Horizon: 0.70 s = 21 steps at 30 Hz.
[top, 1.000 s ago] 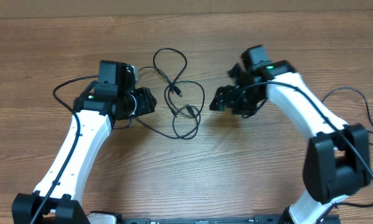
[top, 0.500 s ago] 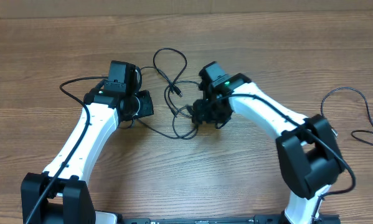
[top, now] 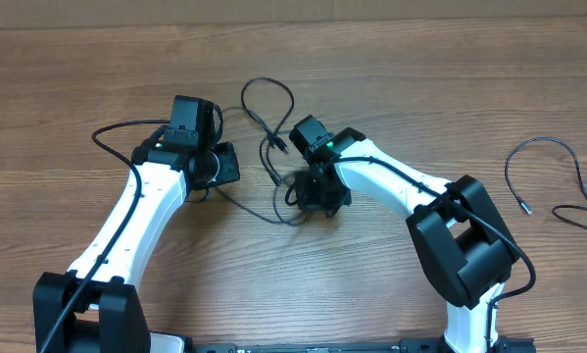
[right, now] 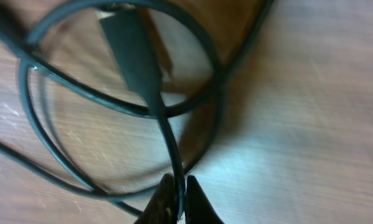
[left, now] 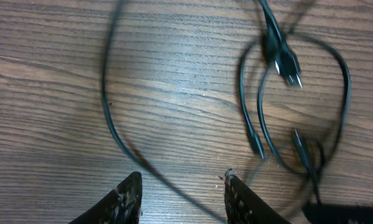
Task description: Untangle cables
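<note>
The cables (top: 269, 110) lie as thin black loops tangled in the middle of the wooden table, between my two arms. My right gripper (top: 309, 192) is down on the lower loops. In the right wrist view it (right: 179, 185) is shut on one cable strand (right: 169, 137) that runs up to a flat black plug (right: 133, 56). My left gripper (top: 226, 165) sits just left of the tangle. Its fingers (left: 129, 198) stand apart in the left wrist view, where a loose strand (left: 111, 118) runs slantwise between them, and two plug ends (left: 289, 65) lie further off.
Two separate black cords (top: 540, 157) lie near the right edge of the table. The left arm's own black lead (top: 112, 132) loops out beside it. A pale wall (top: 293, 8) borders the table (top: 450, 78) at the back.
My right arm swung left onto the tangle and its jaws closed on a strand. The nearby loops shifted slightly. My left gripper narrowed a little early on, then kept still.
</note>
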{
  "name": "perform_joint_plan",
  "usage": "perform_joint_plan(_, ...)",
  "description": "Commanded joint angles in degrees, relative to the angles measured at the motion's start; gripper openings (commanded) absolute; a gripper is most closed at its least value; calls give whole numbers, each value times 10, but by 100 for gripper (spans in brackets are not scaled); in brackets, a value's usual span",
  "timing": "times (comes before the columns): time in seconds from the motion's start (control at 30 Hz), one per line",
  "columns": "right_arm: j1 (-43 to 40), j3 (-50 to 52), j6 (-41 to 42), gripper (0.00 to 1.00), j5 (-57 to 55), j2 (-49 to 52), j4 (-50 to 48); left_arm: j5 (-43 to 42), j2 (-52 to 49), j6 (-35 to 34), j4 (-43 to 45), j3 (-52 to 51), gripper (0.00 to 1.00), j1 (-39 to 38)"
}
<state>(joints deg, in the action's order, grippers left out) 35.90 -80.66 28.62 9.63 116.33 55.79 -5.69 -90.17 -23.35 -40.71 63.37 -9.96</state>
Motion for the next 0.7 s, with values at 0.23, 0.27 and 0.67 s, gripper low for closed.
perform_joint_plan(0.23,-47,-207,-104,4,177,-40,233,8,-5,15,2,4,43,-2)
perform_joint_plan(0.27,-50,-225,-122,4,197,-45,232,8,-5,15,2,4,44,-2)
perform_joint_plan(0.67,-59,-280,40,4,-228,-60,330,8,-5,15,-8,4,44,-2)
